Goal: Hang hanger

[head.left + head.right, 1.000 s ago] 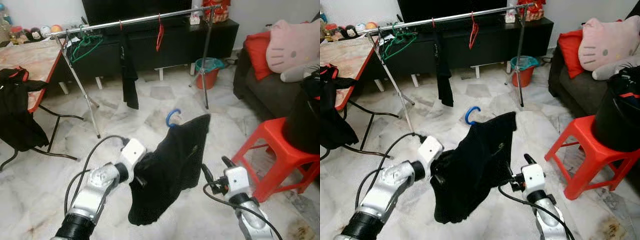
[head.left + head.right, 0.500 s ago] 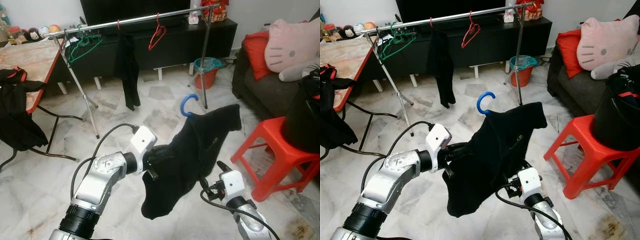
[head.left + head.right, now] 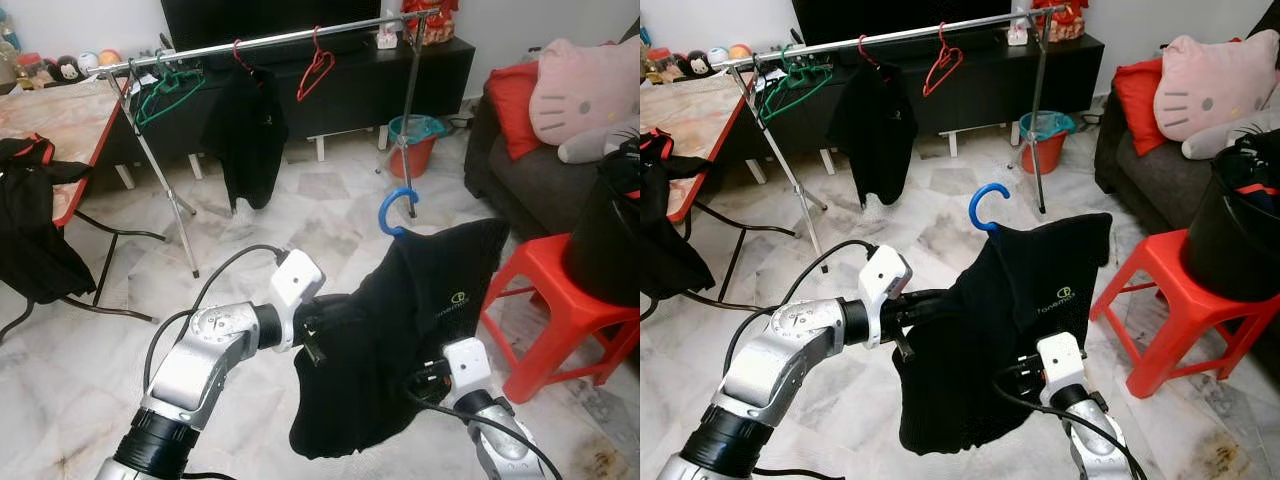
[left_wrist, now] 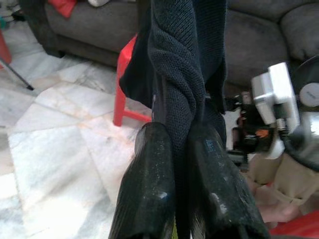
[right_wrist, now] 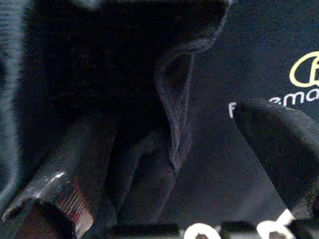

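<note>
A black shirt [image 3: 400,330] with a small yellow logo hangs on a hanger whose blue hook [image 3: 398,208] sticks up above the collar. My left gripper [image 4: 180,149] is shut on a bunched fold of this shirt at its left shoulder and holds it in the air at mid-room. My right gripper [image 5: 172,149] is low in front of the shirt's lower right part, open, with a loose fold of cloth between its fingers [image 5: 65,174]. The metal clothes rail [image 3: 270,40] stands further ahead, carrying another black shirt [image 3: 248,135], a red hanger [image 3: 316,68] and green hangers [image 3: 165,90].
A red stool [image 3: 560,300] with a black bin [image 3: 612,235] stands close on the right, before a dark sofa with a pink cushion [image 3: 585,90]. A table [image 3: 60,120] draped with black clothing is on the left. A teal-lined red bucket [image 3: 415,140] sits by the rail's right leg.
My left gripper has raised the shirt and carried it right and forward, so the blue hook sits higher. The shirt on the rail has swung to face me.
</note>
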